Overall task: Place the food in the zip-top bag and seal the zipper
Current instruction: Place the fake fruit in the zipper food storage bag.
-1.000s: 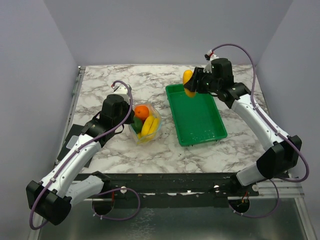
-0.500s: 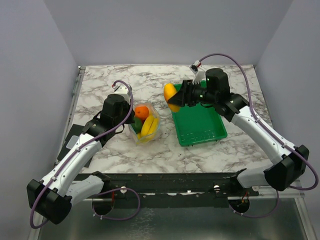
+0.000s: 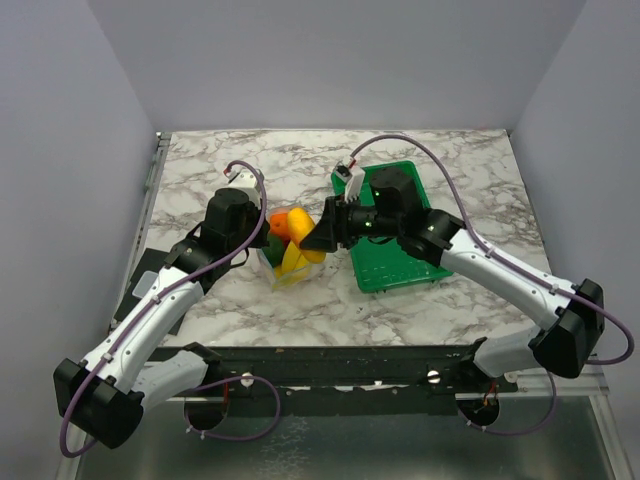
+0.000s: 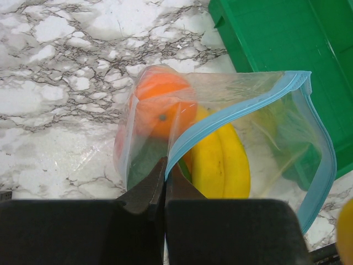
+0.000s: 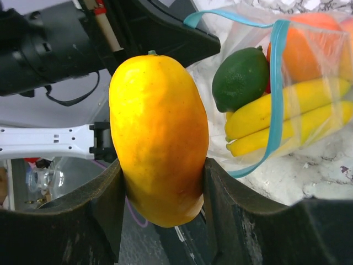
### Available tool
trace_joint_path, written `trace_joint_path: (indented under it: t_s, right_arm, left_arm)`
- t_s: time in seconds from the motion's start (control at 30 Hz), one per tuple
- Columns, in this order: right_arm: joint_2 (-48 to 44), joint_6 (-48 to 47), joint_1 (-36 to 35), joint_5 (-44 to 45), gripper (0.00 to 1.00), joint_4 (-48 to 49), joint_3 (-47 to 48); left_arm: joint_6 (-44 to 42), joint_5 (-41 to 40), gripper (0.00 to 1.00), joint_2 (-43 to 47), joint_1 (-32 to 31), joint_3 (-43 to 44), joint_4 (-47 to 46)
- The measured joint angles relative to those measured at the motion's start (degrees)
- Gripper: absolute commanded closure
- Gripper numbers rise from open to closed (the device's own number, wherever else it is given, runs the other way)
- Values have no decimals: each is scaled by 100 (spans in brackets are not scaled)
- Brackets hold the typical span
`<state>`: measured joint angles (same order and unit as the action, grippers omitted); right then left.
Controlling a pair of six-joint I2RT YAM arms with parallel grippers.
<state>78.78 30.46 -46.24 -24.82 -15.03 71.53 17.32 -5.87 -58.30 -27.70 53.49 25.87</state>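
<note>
Looking down from above, the top view sets the zip-top bag (image 3: 283,272) on the marbled worktop (image 3: 230,165) just left of the green tray (image 3: 405,255). Both arms meet over the bag, but the fingers are too crowded to read there.

The left wrist view supplies that. The left end effector (image 4: 164,172) is pinched fully together on the bag's rim, and the light blue zipper (image 4: 237,109) runs down into its fingertips, so the mouth gapes toward the tray. Through the clear plastic this view shows an orange (image 4: 162,107) and a banana (image 4: 220,160).

The right wrist view best shows the dark green lime-like piece (image 5: 240,77), which lies above the banana inside the bag. It also shows the right end effector (image 5: 161,187) about half spread, its two pads clamped on the flanks of a large yellow-orange fruit (image 5: 157,127). The fruit is held just in front of the bag's open mouth, not yet inside.

The worktop is white marble with grey veins. Plain pale lilac walls (image 3: 330,60) close it in on three sides, and a black rail (image 3: 330,355) runs along its near edge.
</note>
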Motion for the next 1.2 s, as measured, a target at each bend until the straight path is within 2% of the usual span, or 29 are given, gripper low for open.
trace_joint_path:
  t_s: [0.37, 0.53, 0.83, 1.03, 1.2]
  right_arm:
    - [577, 402, -409, 667, 80, 46, -4]
    - [664, 752, -422, 1091, 71, 52, -2]
    - [973, 1200, -433, 1812, 66, 76, 175]
    - [1209, 1449, -433, 2184, 46, 87, 354]
    - [1244, 1596, -433, 2400, 34, 155, 400]
  left_arm:
    - [0, 0, 100, 0, 0, -7, -2]
    - [0, 0, 100, 0, 0, -7, -2]
    - [0, 50, 100, 0, 0, -7, -2]
    - [-2, 94, 100, -2, 0, -7, -2]
    - [-2, 133, 100, -2, 0, -7, -2]
